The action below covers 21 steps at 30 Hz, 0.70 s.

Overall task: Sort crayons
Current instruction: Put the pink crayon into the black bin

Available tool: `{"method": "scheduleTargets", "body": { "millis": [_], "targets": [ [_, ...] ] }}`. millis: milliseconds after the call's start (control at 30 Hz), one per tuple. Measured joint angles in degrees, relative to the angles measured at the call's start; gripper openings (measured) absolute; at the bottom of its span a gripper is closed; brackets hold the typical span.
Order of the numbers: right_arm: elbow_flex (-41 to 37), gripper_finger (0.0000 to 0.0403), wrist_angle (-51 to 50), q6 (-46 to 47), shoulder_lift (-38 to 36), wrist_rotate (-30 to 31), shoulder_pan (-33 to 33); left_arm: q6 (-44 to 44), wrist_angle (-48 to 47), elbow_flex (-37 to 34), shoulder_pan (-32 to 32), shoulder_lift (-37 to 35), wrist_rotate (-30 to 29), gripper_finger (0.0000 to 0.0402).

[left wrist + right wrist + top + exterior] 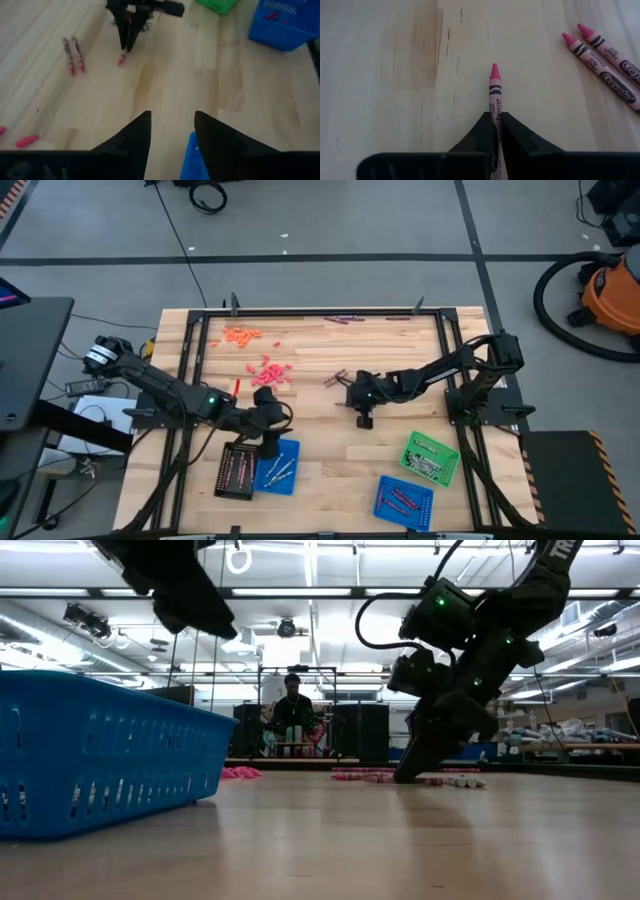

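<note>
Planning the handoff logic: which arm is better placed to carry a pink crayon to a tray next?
Right: the right gripper is already closed on a pink crayon; the left gripper hangs open, empty, over a blue tray.

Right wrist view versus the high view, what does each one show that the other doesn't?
Only the right wrist view shows the right end effector closed on a pink crayon, and its printed label. Only the high view shows the left end effector over a blue tray, the black tray, the green tray and the orange pieces. Both show the wooden table.
</note>
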Motion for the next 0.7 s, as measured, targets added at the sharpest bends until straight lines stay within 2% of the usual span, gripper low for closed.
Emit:
{"method": "scheduleTargets", "body": {
  "millis": [367,700],
  "targets": [
    [1.19,0.003,3.28,-0.44,0.0,0.31,0.08,-0.85,1.52,-1.04,0.47,0.41,-6.61,0.017],
    [4.46,0.003,12.56,-2.05,0.0,-2.87,3.51,1.12,2.51,-1.06,2.66,3.23,-6.89,0.025]
  ]
}}
